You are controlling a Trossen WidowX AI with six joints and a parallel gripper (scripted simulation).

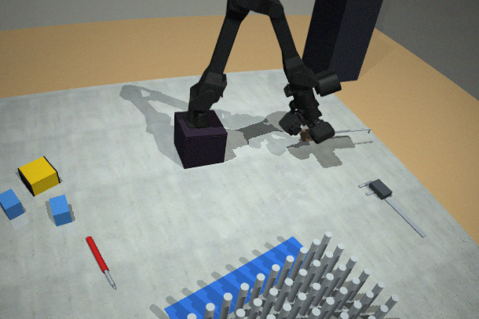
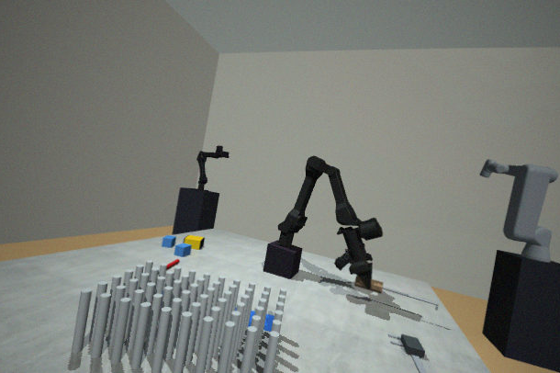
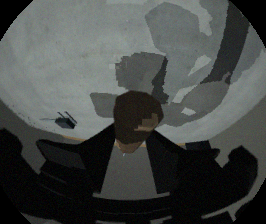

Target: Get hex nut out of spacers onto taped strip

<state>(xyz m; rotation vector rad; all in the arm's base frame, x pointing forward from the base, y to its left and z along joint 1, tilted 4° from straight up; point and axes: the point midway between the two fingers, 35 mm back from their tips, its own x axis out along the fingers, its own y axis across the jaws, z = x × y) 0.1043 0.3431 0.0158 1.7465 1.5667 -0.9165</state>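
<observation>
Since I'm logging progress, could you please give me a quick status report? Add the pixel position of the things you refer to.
Gripper (image 1: 307,135) (image 2: 368,284) (image 3: 131,127) shut on hooked tool's wooden handle (image 1: 305,135) (image 2: 376,286) (image 3: 131,116); nut not visible; upright spacers (image 1: 302,276) (image 2: 145,333) crowd beside blue strip (image 1: 236,280) (image 2: 268,322).

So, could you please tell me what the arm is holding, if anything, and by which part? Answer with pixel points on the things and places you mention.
The pincer (image 1: 306,133) (image 2: 367,286) (image 3: 131,127) holds the hooked tool by its brown wooden handle (image 1: 305,135) (image 2: 377,286) (image 3: 134,116).

Grey walls (image 1: 448,47) (image 2: 396,115), tan flr (image 1: 103,51) (image 2: 455,308) (bit dim).
</observation>
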